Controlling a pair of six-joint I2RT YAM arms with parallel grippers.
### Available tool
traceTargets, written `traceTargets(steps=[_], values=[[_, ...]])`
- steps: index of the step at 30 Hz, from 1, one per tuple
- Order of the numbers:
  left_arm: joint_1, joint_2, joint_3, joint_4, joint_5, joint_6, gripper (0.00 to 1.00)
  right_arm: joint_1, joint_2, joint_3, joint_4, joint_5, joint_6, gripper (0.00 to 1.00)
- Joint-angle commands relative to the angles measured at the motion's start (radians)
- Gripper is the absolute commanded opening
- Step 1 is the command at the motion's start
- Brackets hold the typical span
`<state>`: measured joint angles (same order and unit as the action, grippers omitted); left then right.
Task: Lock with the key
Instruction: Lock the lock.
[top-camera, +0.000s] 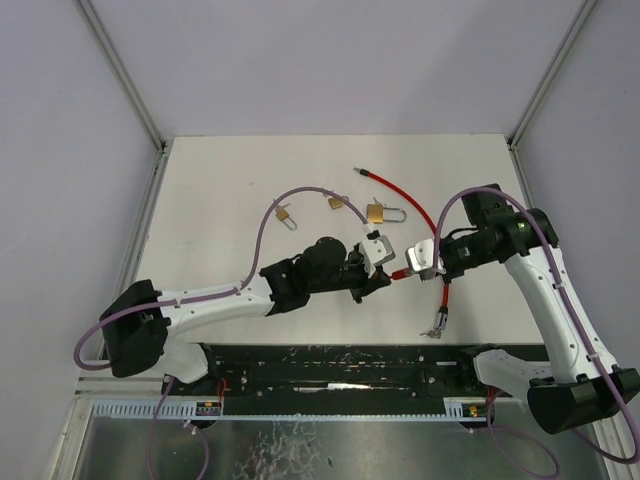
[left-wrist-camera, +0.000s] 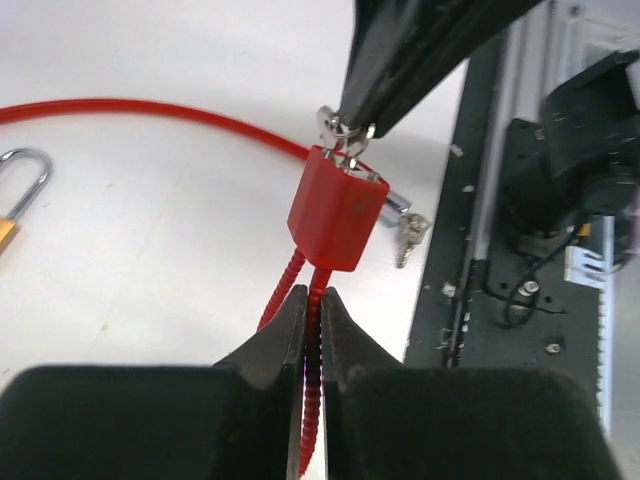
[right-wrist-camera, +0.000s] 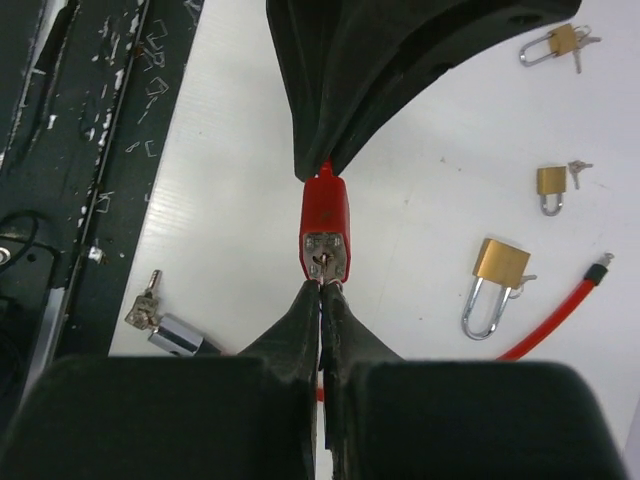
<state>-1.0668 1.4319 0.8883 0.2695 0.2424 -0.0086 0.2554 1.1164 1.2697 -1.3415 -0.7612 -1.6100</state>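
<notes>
A red cable lock has its block-shaped lock body (top-camera: 400, 274) hanging between my two grippers above the table's near edge. My left gripper (left-wrist-camera: 312, 300) is shut on the ribbed red cable (left-wrist-camera: 312, 400) just behind the lock body (left-wrist-camera: 335, 210). From the opposite side, my right gripper (right-wrist-camera: 322, 295) is shut on the small silver key (right-wrist-camera: 322, 272), which sits in the keyhole on the metal face of the lock body (right-wrist-camera: 325, 215). In the left wrist view the key (left-wrist-camera: 345, 128) shows between the right fingertips. A separate, longer red cable (top-camera: 405, 200) lock lies curved over the table.
Three brass padlocks lie on the white table: a large one (top-camera: 378, 212) and two small ones (top-camera: 336, 203) (top-camera: 283, 214). The separate cable lock's metal end with a bunch of keys (top-camera: 433, 328) rests near the table's front edge. A black rail (top-camera: 340, 365) runs along the near side.
</notes>
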Motion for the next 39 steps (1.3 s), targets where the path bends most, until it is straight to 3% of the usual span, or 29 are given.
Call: traceTargets(steps=[1,2,6,9,11,14,16,22,26,28,31,39], values=[[0.008,0.03,0.086,-0.375,-0.204,0.11,0.0,-0.002,-0.01,0.044,0.01,-0.122,0.082,0.0],[0.016,0.035,0.095,-0.406,-0.17,0.1,0.0,-0.002,-0.015,0.031,0.027,-0.144,0.088,0.0],[0.129,0.039,0.075,-0.388,0.271,0.002,0.0,-0.003,-0.051,-0.044,0.093,-0.175,0.097,0.0],[0.201,0.019,0.03,-0.311,0.422,-0.076,0.0,-0.002,-0.087,-0.113,0.161,-0.127,0.126,0.0],[0.213,-0.002,0.019,-0.326,0.358,-0.081,0.0,-0.002,-0.115,-0.155,0.217,-0.088,0.157,0.0],[0.187,-0.004,0.044,-0.451,0.117,-0.038,0.0,-0.002,-0.148,-0.219,0.316,-0.054,0.23,0.0],[0.163,0.0,0.051,-0.496,0.03,-0.012,0.0,-0.003,-0.16,-0.263,0.386,-0.054,0.276,0.0],[0.154,-0.03,-0.004,-0.394,0.165,0.019,0.0,-0.014,-0.183,-0.376,0.455,-0.19,0.32,0.0],[0.152,-0.053,-0.013,-0.391,0.174,0.057,0.0,-0.031,-0.23,-0.472,0.551,-0.292,0.358,0.45],[0.149,-0.067,-0.019,-0.391,0.173,0.069,0.0,-0.041,-0.253,-0.547,0.592,-0.361,0.301,0.54],[0.128,-0.064,-0.012,-0.399,0.178,0.086,0.0,-0.041,-0.256,-0.622,0.678,-0.38,0.289,0.58],[0.074,0.02,0.087,-0.51,0.105,0.11,0.0,-0.04,-0.185,-0.618,0.747,-0.431,0.319,0.58]])
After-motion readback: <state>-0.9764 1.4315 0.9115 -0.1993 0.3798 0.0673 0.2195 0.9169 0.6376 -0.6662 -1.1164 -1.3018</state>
